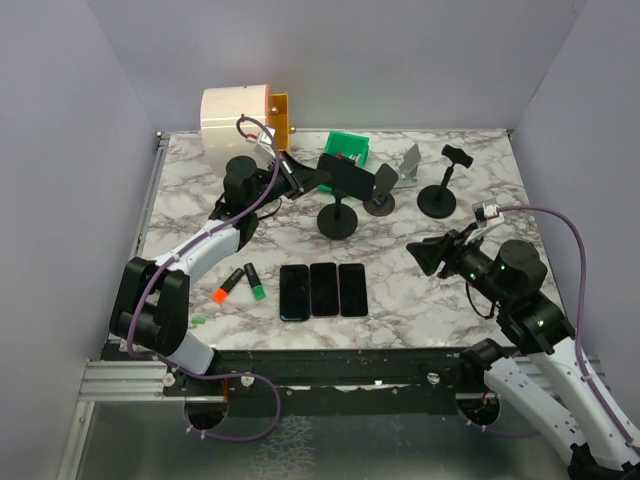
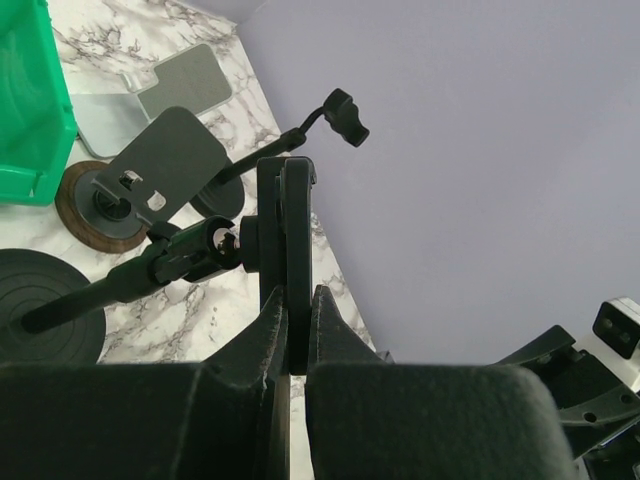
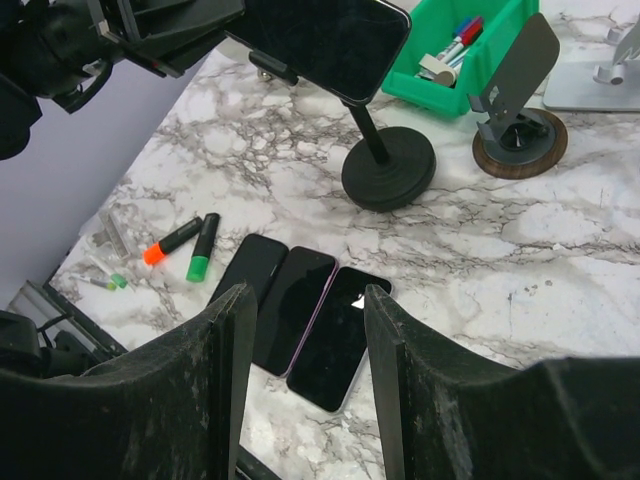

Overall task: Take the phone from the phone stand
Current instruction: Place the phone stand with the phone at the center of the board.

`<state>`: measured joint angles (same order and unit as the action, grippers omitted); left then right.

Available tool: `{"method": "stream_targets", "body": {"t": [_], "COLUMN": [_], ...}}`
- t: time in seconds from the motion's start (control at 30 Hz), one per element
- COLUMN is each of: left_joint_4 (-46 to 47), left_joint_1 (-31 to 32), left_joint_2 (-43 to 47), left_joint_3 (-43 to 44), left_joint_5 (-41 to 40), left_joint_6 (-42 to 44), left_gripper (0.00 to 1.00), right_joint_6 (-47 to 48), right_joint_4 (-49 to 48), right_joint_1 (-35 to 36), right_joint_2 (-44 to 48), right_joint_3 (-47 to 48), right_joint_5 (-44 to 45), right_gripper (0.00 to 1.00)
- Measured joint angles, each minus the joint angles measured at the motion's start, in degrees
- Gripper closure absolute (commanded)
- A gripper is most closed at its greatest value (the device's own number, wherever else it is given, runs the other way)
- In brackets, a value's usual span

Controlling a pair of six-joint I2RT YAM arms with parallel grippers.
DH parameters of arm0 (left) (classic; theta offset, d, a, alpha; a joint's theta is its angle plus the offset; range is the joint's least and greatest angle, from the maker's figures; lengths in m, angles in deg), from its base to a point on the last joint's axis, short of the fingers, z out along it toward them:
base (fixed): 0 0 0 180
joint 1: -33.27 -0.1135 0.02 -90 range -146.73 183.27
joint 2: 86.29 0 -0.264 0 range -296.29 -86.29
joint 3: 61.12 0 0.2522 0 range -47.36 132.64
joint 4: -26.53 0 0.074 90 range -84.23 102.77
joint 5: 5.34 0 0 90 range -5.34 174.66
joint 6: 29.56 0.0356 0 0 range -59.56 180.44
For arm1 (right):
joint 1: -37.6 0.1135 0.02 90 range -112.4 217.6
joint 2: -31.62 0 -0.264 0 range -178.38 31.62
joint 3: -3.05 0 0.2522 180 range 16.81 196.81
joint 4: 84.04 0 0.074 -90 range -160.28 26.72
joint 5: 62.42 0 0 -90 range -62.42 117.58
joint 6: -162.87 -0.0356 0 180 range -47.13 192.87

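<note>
Left gripper (image 2: pixel 297 305) pinches edge of black slab phone (image 2: pixel 296 225) seated in black round-based phone stand (image 3: pixel 388 172); right gripper (image 3: pixel 307 300) spread, holding nothing.

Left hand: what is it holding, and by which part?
The left hand pinches the flat black phone by its thin edge, in the black pole stand.

No writing, brand name or number is showing clearly enough to read in any view. The phone (image 3: pixel 330 40) clamped in the left gripper (image 2: pixel 297 305) is showing only a dark screen. Just beyond the right gripper (image 3: pixel 307 300), the flat phone (image 3: pixel 338 335) nearest its right finger is bearing a small pale mark, too small to make out.
</note>
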<state>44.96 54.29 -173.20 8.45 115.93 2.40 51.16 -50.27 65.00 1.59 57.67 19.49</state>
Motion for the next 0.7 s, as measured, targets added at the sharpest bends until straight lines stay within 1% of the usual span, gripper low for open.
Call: {"method": "stream_targets", "body": {"t": [0.1,0.2,0.3,0.4,0.53,0.7], "left_joint_4": [0.4,0.4,0.7,1.0,1.3,1.7], "left_joint_1": [0.0,0.0,0.0,0.0,0.0,0.0], "left_joint_2": [-0.7,-1.1,-1.3,-1.3,-1.3,-1.3], "left_joint_3": [0.0,-0.1,-0.5,-1.0,-1.4,-2.0], "left_joint_5": [0.1,0.2,0.5,0.6,0.9,1.4], "left_joint_6": [0.0,0.0,0.0,0.0,-0.2,-2.4], "left_gripper": [1.0,0.95,0.95,1.0,1.0,1.0], "right_joint_6": [-0.3,-0.3,-0.3,-0.3,-0.3,-0.3], "right_joint_4": [-0.5,-0.6,-0.6,-0.6,-0.6,-0.6], "right_joint_1": [0.0,0.0,0.0,0.0,0.0,0.0], "right_joint_2": [-0.6,-0.9,-1.0,-1.0,-1.0,-1.2], "right_joint_3": [0.0,0.0,0.0,0.0,0.0,0.0], "right_joint_5": [0.0,-0.1,-0.1,-0.1,-0.1,-0.1], "right_gripper": [0.48,0.48,0.48,0.48,0.48,0.48]}}
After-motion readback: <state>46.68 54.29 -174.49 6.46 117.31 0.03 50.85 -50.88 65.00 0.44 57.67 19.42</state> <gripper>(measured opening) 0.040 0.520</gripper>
